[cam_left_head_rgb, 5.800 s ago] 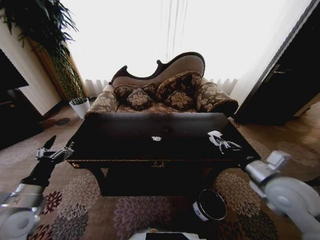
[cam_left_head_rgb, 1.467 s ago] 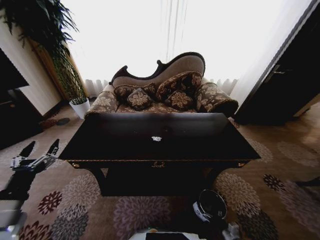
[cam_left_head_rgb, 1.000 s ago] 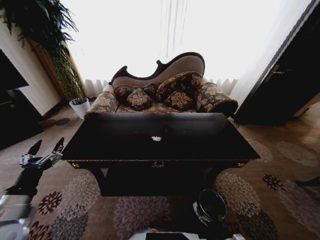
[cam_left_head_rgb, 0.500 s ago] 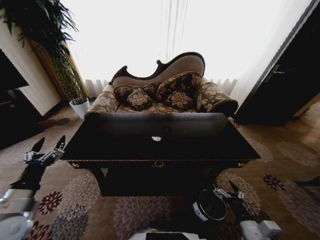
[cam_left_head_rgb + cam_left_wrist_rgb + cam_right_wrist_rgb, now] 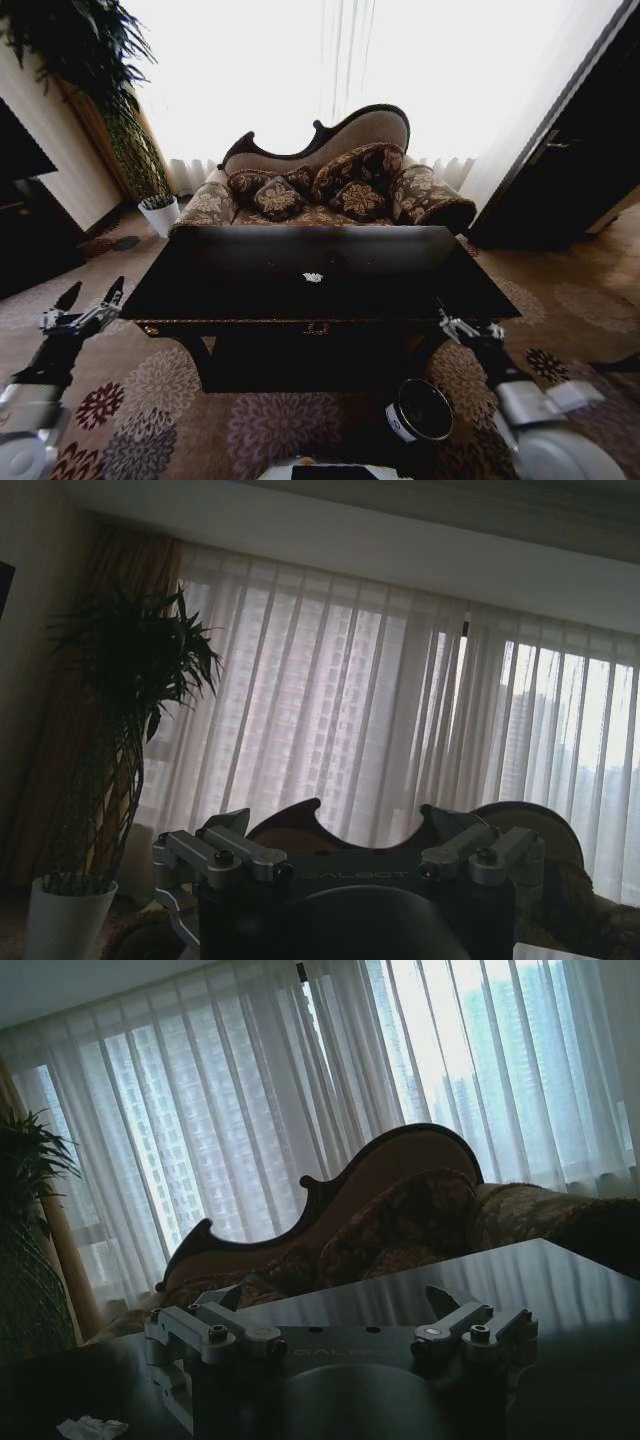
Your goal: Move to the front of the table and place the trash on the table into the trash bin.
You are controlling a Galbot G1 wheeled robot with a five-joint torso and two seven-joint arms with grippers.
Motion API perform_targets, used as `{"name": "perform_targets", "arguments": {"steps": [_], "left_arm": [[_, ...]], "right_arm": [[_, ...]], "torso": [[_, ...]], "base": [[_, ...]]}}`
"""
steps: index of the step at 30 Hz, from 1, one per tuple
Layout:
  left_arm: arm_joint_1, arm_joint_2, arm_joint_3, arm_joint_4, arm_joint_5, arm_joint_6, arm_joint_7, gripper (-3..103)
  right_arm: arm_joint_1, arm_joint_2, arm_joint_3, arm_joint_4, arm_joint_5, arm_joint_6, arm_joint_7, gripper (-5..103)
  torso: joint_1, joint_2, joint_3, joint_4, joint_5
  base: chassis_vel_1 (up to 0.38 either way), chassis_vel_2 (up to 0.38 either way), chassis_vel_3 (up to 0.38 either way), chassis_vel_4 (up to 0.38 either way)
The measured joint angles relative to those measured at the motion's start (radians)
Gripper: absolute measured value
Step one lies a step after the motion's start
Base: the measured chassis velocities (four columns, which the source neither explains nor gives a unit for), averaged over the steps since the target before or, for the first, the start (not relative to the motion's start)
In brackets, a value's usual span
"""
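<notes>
Lying alone mid-top on the large dark glossy wooden table (image 5: 250, 275): one crumpled white paper wad (image 5: 313, 277), bare surface all around. Standing below the front edge: the round black trash bin (image 5: 420, 410).

You're in a furnished living room or hotel-style lounge: an ornate sofa (image 5: 330, 175) with a carved curved back and patterned cushions (image 5: 355, 190) stands behind a dark glossy table (image 5: 250, 275), on a carpet (image 5: 160, 400) printed with large flower motifs. Behind the sofa you see tall windows hung with sheer curtains (image 5: 300, 70), with high-rise buildings (image 5: 500, 1050) faintly visible through them. A tall leafy plant in a white pot (image 5: 158, 213) stands in the corner to your left.
</notes>
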Motion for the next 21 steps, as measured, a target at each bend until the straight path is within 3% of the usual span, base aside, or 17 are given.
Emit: {"name": "perform_targets", "arguments": {"steps": [5, 14, 18, 21], "left_arm": [[0.017, -0.008, -0.004, -0.015, 0.005, -0.001, 0.001, 100], [0.024, 0.0, 0.02, 0.002, 0.03, -0.005, 0.003, 100], [0.034, -0.004, 0.007, 0.003, 0.033, -0.008, 0.004, 100], [0.041, -0.011, 0.004, -0.002, 0.042, -0.009, 0.005, 100]], "right_arm": [[0.139, -0.085, -0.054, 0.006, 0.018, -0.018, 0.058, 100], [0.287, -0.145, -0.143, 0.068, 0.023, -0.075, 0.107, 100], [0.371, -0.207, -0.224, 0.023, 0.019, -0.101, 0.128, 100], [0.458, -0.292, -0.306, -0.047, 0.017, -0.103, 0.151, 100]], "torso": [[0.0, 0.0, 0.0, 0.0003, 0.0001], [0.0, 0.0, 0.0, 0.0, -0.0002], [0.0, 0.0, 0.0, -0.0002, -0.0001], [0.0, 0.0, 0.0, 0.0001, -0.0001]], "base": [[0.0, 0.0, 0.0, 0.0], [0.0, 0.0, 0.0, 0.0], [0.0, 0.0, 0.0, 0.0], [0.0, 0.0, 0.0, 0.0]]}}
